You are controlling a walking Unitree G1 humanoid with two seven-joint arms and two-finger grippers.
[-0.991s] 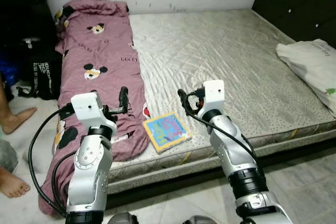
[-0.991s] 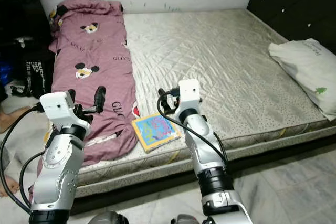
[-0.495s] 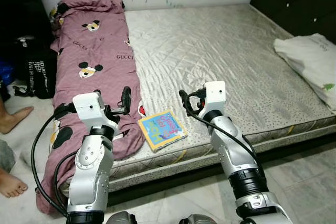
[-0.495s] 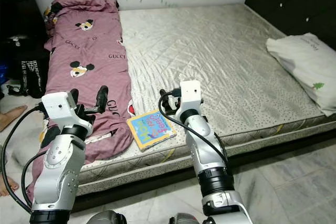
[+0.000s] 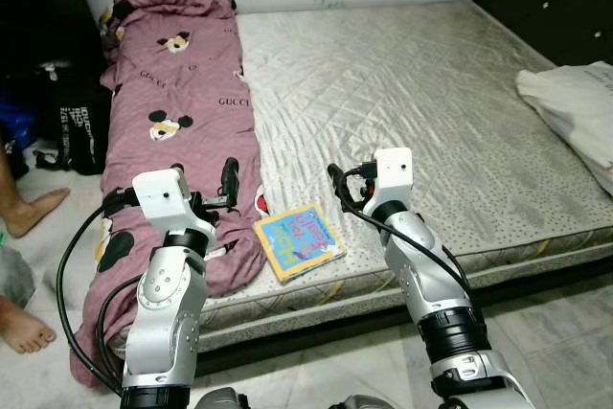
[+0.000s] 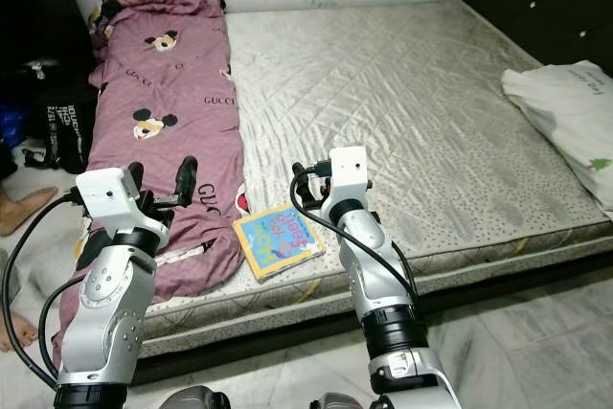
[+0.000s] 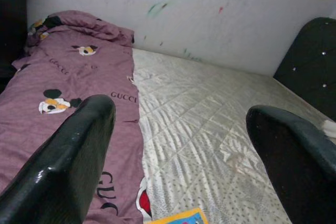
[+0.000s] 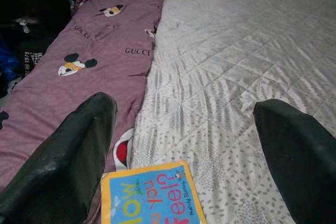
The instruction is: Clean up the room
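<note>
Book [image 5: 299, 240] lies flat near the front edge of the mattress [image 5: 431, 112], just beside the purple blanket [image 5: 177, 131] running down the mattress's left side. L gripper [image 7: 178, 145] hovers over the blanket w/ fingers spread wide, empty; R gripper [image 8: 184, 145] hangs just above & behind the book, jaws also wide apart, holding nothing. White pillow [image 5: 575, 117] at far right of the mattress, a person's bare feet [image 5: 29, 265] on the floor at left.

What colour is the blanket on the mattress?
Mauve-pink blanket printed with black cartoon mouse heads; clearest in the right wrist view.
</note>
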